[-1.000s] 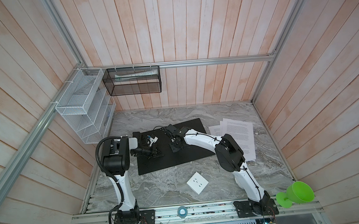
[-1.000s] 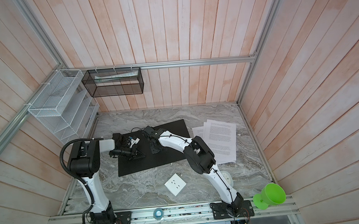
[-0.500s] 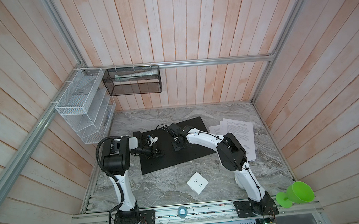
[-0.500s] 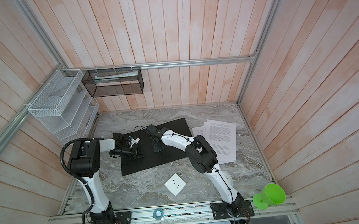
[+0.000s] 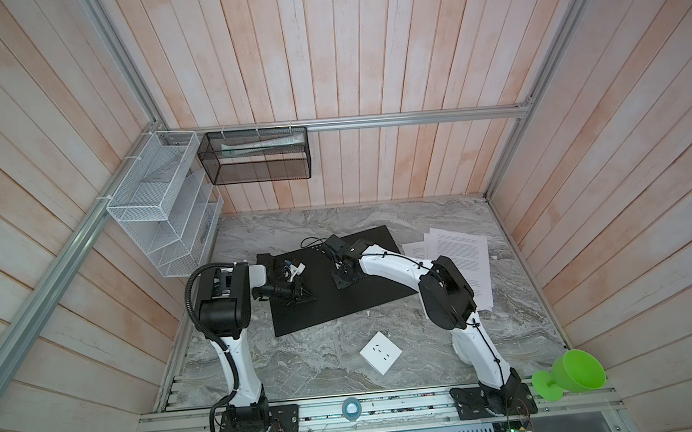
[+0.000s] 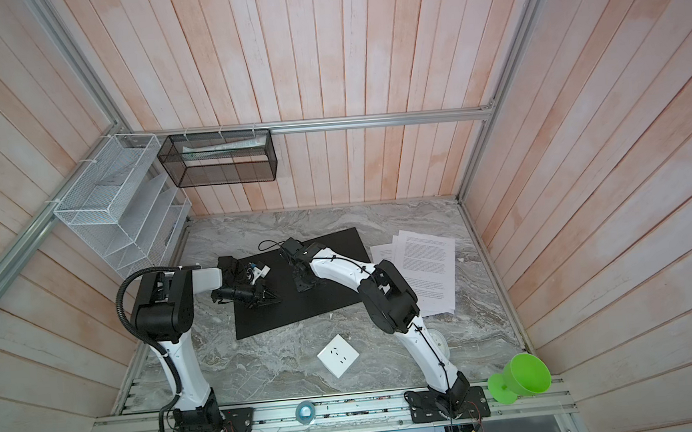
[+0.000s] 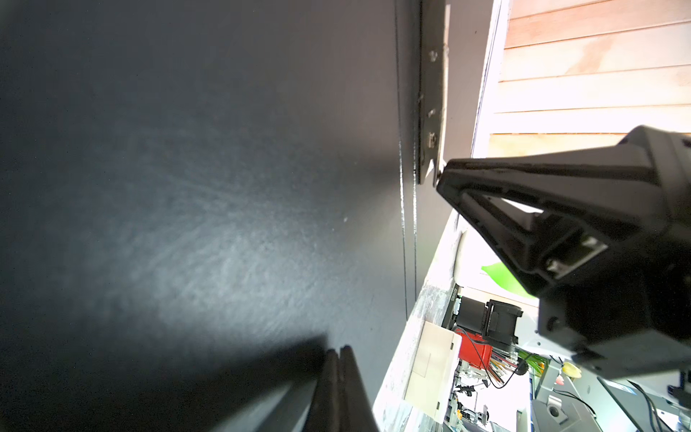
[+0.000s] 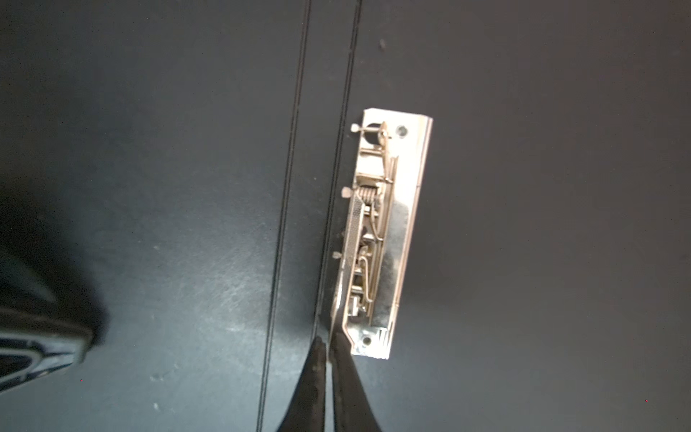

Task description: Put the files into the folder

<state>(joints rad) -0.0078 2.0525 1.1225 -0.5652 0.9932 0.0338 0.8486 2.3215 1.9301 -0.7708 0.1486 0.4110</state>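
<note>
The folder (image 5: 367,303) lies open on the marble table, black inside up, in both top views (image 6: 333,293). Its metal clip (image 8: 389,224) sits beside the spine crease. My right gripper (image 8: 328,342) is shut on the clip's thin lever, which stands on edge between the jaws; it reaches across the middle (image 5: 342,280). My left gripper (image 7: 338,353) is shut and empty, its tips down on the folder's left half (image 5: 306,299). The files (image 5: 459,255) lie as loose printed sheets to the right of the folder, partly under my right arm.
A white socket plate (image 5: 381,352) lies in front of the folder. A green cup (image 5: 572,372) stands at the front right rail. A white wire rack (image 5: 160,205) and a black mesh basket (image 5: 254,156) hang on the walls at the back left.
My right gripper and the folder have shifted slightly to the right. The left gripper has stayed on the folder.
</note>
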